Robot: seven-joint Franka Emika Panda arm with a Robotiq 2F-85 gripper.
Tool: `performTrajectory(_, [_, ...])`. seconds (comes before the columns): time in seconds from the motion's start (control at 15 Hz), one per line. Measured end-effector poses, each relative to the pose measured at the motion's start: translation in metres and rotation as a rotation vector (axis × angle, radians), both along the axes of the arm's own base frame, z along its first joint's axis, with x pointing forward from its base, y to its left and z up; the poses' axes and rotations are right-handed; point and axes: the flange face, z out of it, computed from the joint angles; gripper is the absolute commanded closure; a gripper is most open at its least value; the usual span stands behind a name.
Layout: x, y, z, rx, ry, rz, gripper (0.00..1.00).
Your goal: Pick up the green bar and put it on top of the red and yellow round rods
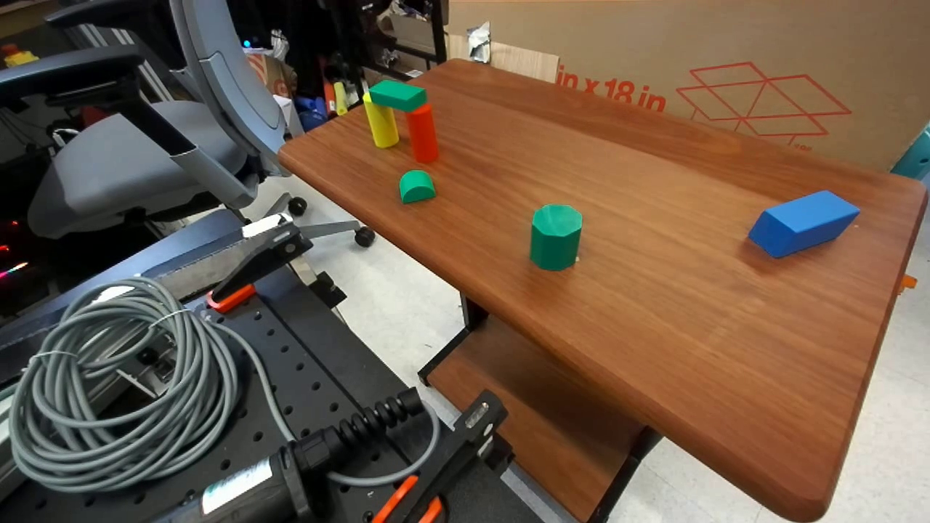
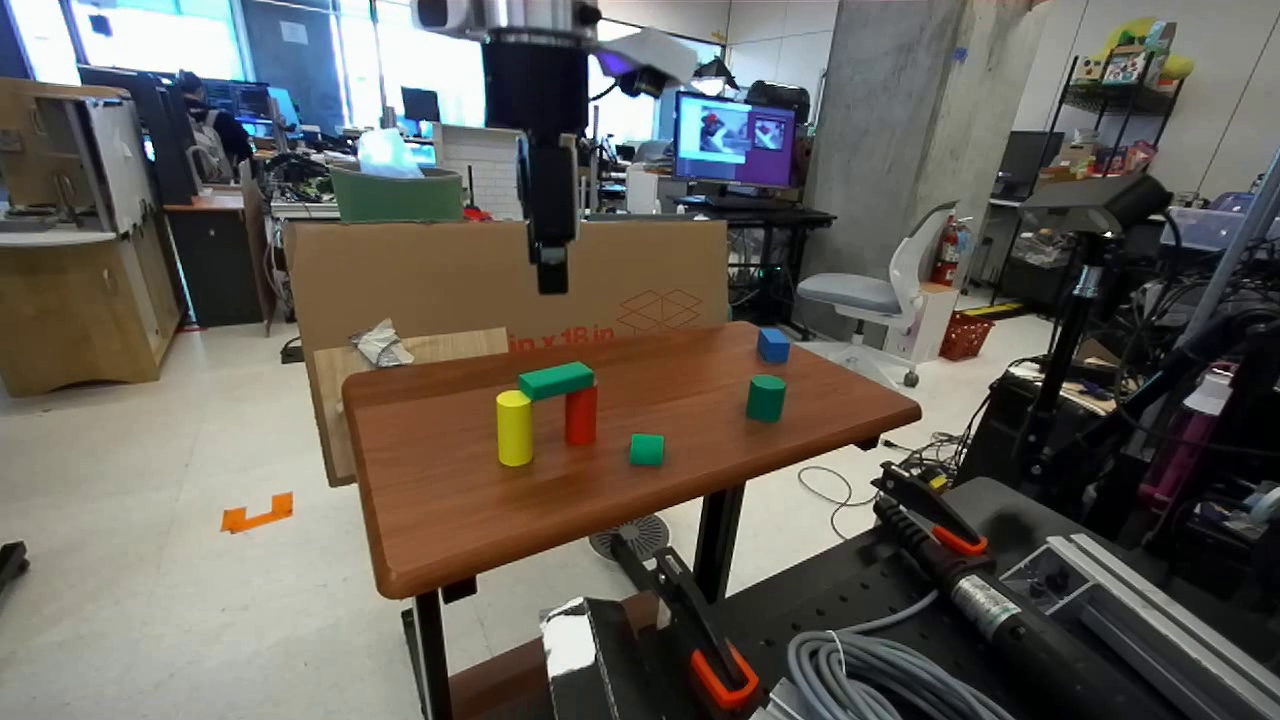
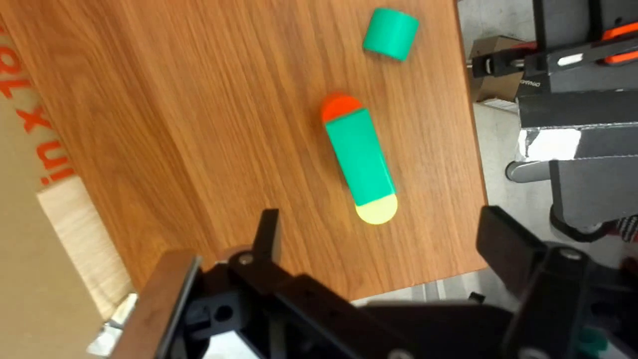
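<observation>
Here — flat bar (image 3: 361,157) atop rods (image 1: 423,136)

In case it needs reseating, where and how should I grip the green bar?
I'd probably take the green bar at its middle from above, closing across its narrow width: it bridges the red rod and yellow rod, long sides exposed.

We see the green bar (image 3: 361,157) atop the red rod (image 3: 340,106) and yellow rod (image 3: 378,210), a squat green piece (image 3: 391,34) nearby on the tabletop (image 3: 249,124); our fingers (image 3: 267,230) stand apart.
</observation>
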Motion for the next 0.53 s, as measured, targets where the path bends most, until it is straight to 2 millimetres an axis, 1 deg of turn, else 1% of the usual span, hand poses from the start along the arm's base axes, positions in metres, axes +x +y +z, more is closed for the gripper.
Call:
performTrajectory(0.2, [0.004, -0.046, 0.041, -0.001, 0.005, -0.164, 0.00])
performTrajectory(0.33, [0.008, -0.081, 0.067, -0.004, 0.011, -0.276, 0.00])
performTrajectory(0.47, [0.011, -0.114, 0.086, -0.015, 0.022, -0.368, 0.00])
performTrajectory(0.53, [0.013, -0.123, 0.090, -0.016, 0.025, -0.388, 0.00])
